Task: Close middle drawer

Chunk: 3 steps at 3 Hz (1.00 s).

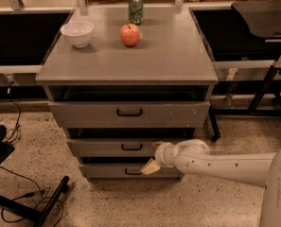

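The grey cabinet (130,65) has three drawers. The middle drawer (102,147) has a low plain front with a small black handle (131,147) and stands a little out from the cabinet, with a dark gap above it. My gripper (153,157) is at the right part of the middle drawer's front, right of the handle and reaching down over the lowest drawer's top edge. The white arm (225,167) comes in from the right.
The top drawer (128,112) also stands slightly open, and the lowest drawer (107,170) sits below. A white bowl (77,33), a red apple (130,34) and a green can (136,7) stand on the cabinet top. A black stand and cables (21,193) lie on the floor at left.
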### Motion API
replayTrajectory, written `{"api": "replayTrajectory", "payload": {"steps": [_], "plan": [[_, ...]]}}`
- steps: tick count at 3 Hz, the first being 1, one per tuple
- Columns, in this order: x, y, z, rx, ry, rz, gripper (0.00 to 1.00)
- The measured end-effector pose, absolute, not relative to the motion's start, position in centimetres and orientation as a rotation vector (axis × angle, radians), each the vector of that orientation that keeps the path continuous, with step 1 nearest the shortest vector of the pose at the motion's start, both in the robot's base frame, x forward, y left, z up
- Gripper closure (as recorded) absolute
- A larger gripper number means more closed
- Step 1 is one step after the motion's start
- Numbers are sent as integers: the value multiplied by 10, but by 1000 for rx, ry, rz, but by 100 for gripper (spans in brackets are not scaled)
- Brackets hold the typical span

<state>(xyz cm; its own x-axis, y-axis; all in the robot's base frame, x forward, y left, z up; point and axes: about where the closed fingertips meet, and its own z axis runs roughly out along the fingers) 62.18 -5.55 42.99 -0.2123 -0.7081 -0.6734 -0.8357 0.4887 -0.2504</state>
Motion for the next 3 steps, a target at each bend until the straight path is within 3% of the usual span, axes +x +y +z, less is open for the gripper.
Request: {"api": "replayTrajectory", "payload": {"steps": [1,3], "plan": [[622,-55,430,-1273,1976,214,16],[602,-53,436,-1311,1982,220,61]]}}
